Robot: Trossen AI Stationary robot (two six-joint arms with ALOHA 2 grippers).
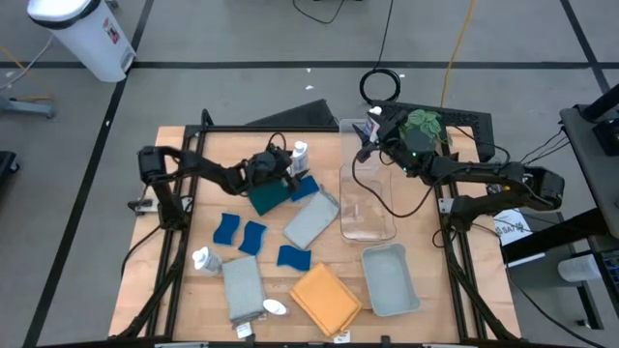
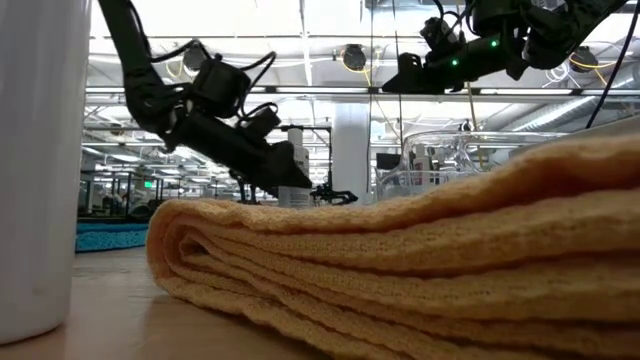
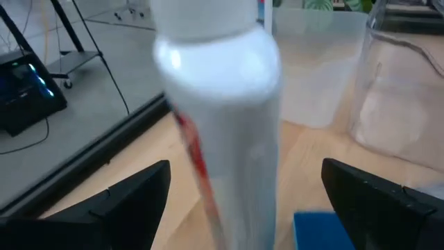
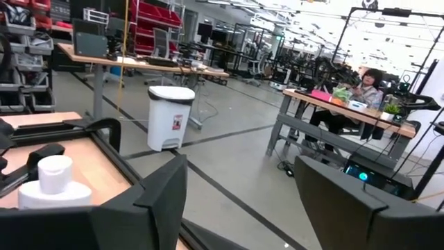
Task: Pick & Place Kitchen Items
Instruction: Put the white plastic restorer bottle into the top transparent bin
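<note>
The left gripper [image 1: 290, 172] has its jaws spread wide on either side of an upright small white plastic bottle with a red label [image 1: 300, 154], not touching it; in the left wrist view that bottle [image 3: 222, 118] stands between the two dark fingers [image 3: 118, 208] with gaps on both sides. Just beside the gripper lie a folded dark teal-green cloth [image 1: 268, 198] and a blue sponge [image 1: 307, 188] on the wooden worktop [image 1: 174, 280].

The right gripper [image 1: 372, 135] hangs over the far end of the clear plastic bin [image 1: 368, 224], jaws part open and holding nothing, close to the green leafy plant [image 1: 423, 124].

Nearer the front lie a folded grey cloth [image 1: 310, 221], three more blue sponges [image 1: 227, 228], a second grey cloth [image 1: 242, 288], an orange folded cloth [image 1: 326, 298], two upright bottles [image 1: 205, 260] and a pale grey-blue tray [image 1: 390, 279].
</note>
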